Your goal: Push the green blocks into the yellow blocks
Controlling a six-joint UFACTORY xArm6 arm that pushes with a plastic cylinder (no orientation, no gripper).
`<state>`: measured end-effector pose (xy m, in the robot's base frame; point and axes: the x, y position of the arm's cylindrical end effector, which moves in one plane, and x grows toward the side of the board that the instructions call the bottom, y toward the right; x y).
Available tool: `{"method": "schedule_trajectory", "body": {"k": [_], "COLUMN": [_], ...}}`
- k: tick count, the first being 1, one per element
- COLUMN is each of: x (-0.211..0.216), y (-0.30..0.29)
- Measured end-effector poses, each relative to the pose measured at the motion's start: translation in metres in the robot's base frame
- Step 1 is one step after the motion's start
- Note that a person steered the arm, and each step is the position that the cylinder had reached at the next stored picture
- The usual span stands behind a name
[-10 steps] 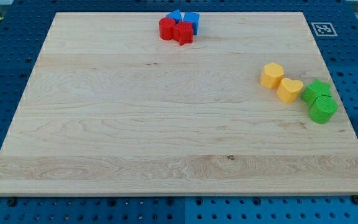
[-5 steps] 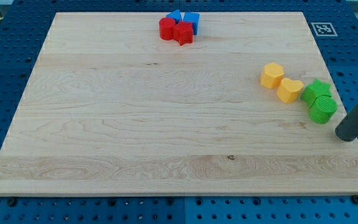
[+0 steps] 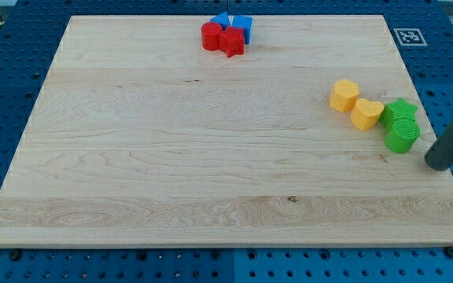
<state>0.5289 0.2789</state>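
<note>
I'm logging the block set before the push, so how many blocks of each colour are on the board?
Red: 2, a red cylinder and a red star
Blue: 2
Yellow: 2
Green: 2
Total: 8 blocks

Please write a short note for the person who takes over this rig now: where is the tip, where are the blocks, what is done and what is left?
My tip is at the board's right edge, just right of the green cylinder, not clearly touching it.
The green star touches the yellow heart; the yellow hexagon lies up-left of the heart.
Done: greens meet yellows.
Left: perhaps press the green cylinder closer.
</note>
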Motion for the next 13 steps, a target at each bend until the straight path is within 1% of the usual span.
{"method": "schedule_trajectory", "body": {"k": [1, 2, 6, 7, 8, 10, 11, 13], "x": [0.002, -0.007, -0.056, -0.060, -0.058, -0.079, -0.086, -0.116], "y": [-0.015, -0.024, -0.024, -0.023, -0.015, 0.024, 0.021, -0.010]}}
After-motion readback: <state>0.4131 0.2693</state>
